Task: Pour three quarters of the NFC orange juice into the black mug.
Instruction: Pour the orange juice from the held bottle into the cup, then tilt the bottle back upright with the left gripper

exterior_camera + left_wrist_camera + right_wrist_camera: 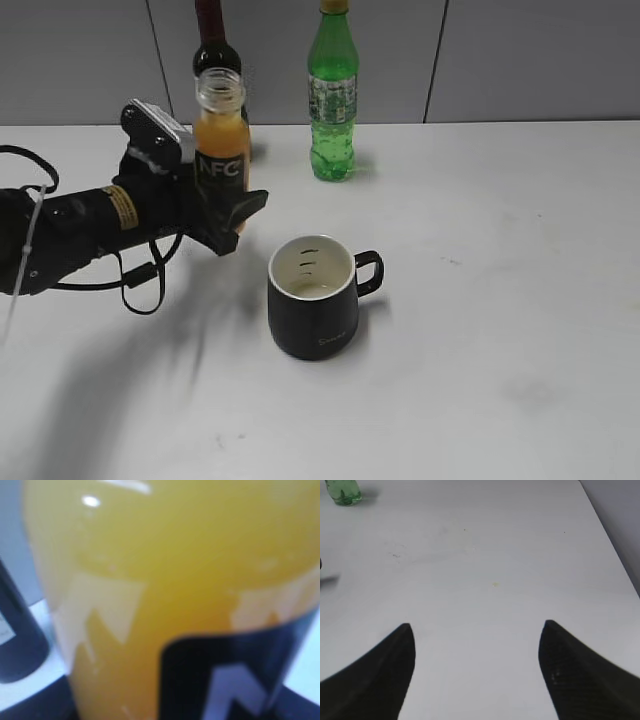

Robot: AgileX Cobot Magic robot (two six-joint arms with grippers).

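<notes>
Orange liquid fills almost the whole left wrist view: the NFC orange juice point(165, 600) sits pressed up against that camera, its black label and part of a white letter low in the frame, blurred by closeness. A dark wine bottle point(17, 645) edges in at the left.

From the exterior view, the left gripper point(222, 215) is clamped around the lower half of the juice bottle point(221, 150), which stands upright, capless, and looks lifted slightly above the white table point(500, 300) (though the gripper hides its base, so contact cannot be ruled out). The black mug point(313, 297) sits just to the right and nearer the camera, handle pointing right, white interior showing. Behind stand the wine bottle point(215, 45) and a green soda bottle point(332, 100), well clear of the mug.

The right gripper point(477, 672) hangs with its two dark fingers point(380, 675) spread wide over bare table, holding nothing; it does not appear in the exterior view.

Judged risks: the bottle's mouth is not yet over the mug, so tilting from this spot would spill onto the table. The bottle is nearly full, so a quick tilt could gush and overshoot three quarters. The mug is unheld and could be nudged by the bottle or gripper.
</notes>
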